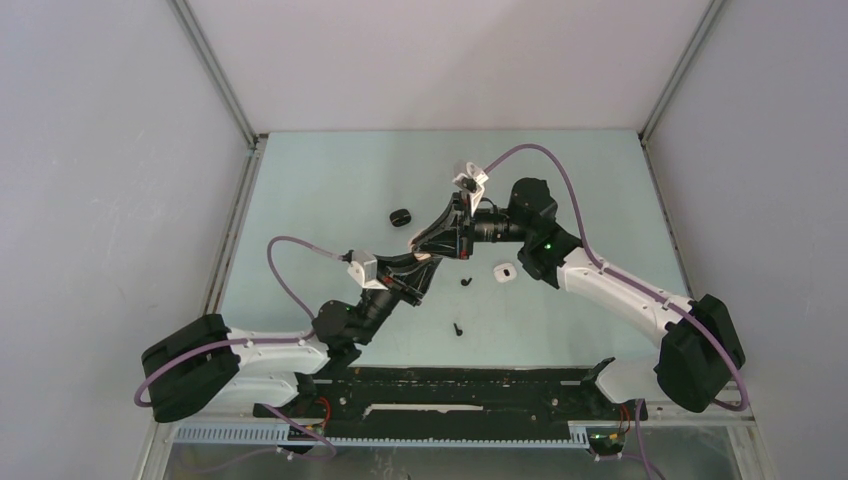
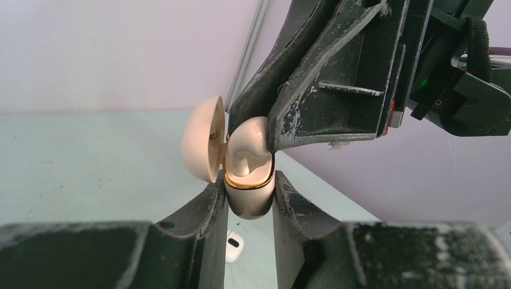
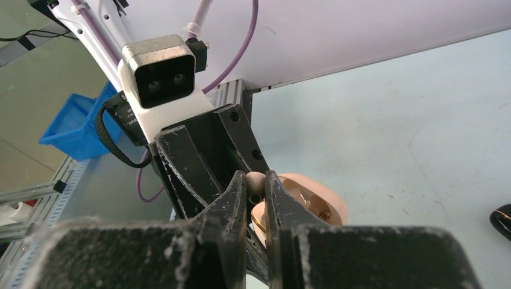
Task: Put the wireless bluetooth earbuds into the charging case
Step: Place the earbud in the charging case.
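Observation:
My left gripper (image 2: 250,191) is shut on the base of a beige charging case (image 2: 251,201) and holds it above the table, with its lid (image 2: 203,147) open to the left. My right gripper (image 3: 255,188) is shut on a pale earbud (image 3: 255,178) and holds it at the case's open mouth (image 3: 313,201). In the left wrist view the earbud (image 2: 247,141) sits partly in the gold-rimmed opening under the right fingers (image 2: 325,102). In the top view both grippers meet near the table's middle (image 1: 425,255). Two black earbuds (image 1: 466,281) (image 1: 458,327) lie on the table.
A black case (image 1: 401,216) lies left of the grippers and shows at the right wrist view's edge (image 3: 501,220). A white case (image 1: 504,271) lies to the right of the grippers and shows below the left fingers (image 2: 234,248). Grey walls enclose the pale green table (image 1: 330,190).

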`<control>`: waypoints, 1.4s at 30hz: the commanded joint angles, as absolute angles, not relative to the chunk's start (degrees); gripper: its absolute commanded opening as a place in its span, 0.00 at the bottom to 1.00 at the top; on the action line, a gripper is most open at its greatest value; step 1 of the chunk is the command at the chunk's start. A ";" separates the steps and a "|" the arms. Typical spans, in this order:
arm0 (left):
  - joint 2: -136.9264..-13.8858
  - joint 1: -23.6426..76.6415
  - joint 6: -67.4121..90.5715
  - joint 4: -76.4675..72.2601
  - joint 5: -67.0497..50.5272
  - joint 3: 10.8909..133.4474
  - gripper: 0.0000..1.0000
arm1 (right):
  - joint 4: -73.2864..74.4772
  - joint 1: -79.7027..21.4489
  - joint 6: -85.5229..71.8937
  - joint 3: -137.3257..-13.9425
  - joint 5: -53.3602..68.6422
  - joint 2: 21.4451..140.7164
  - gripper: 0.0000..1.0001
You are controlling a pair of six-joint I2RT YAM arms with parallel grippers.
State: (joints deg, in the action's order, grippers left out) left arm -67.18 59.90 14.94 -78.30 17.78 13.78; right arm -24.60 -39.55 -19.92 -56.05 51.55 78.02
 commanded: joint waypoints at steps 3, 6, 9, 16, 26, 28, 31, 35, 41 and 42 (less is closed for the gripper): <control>-66.09 59.94 13.14 -83.23 18.50 14.06 0.00 | -24.90 -40.01 -20.23 -56.95 53.44 78.77 0.00; -66.05 59.94 12.67 -83.40 17.53 13.89 0.00 | -24.70 -39.99 -20.06 -56.92 53.15 79.04 0.00; -66.00 59.94 12.17 -83.94 17.38 13.59 0.00 | -24.55 -40.00 -20.00 -56.90 52.91 79.22 0.00; -66.68 60.03 9.81 -86.05 13.94 13.07 0.00 | -23.56 -40.08 -19.65 -56.92 52.59 79.59 0.01; -67.51 60.03 10.23 -90.59 14.23 11.63 0.00 | -24.25 -40.08 -19.72 -56.89 54.47 79.73 0.04; -67.42 60.03 10.56 -90.76 14.34 11.57 0.00 | -24.46 -40.09 -19.91 -56.87 54.58 79.64 0.06; -67.34 60.03 11.02 -91.14 14.43 11.43 0.00 | -24.70 -40.09 -20.04 -56.86 54.67 79.65 0.07; -67.24 60.03 11.47 -91.15 14.55 11.34 0.00 | -24.70 -40.13 -20.11 -56.87 54.60 79.65 0.10; -67.50 60.03 11.42 -91.14 14.21 11.45 0.00 | -24.52 -40.10 -20.26 -56.86 54.14 79.67 0.13; -67.51 60.03 11.43 -91.14 14.25 11.48 0.00 | -24.52 -40.08 -20.22 -56.91 54.05 79.63 0.15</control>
State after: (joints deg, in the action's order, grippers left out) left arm -67.94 59.88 11.60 -83.07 14.76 11.05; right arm -25.02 -39.94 -20.12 -56.05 53.82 79.00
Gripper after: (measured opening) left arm 0.306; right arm 0.127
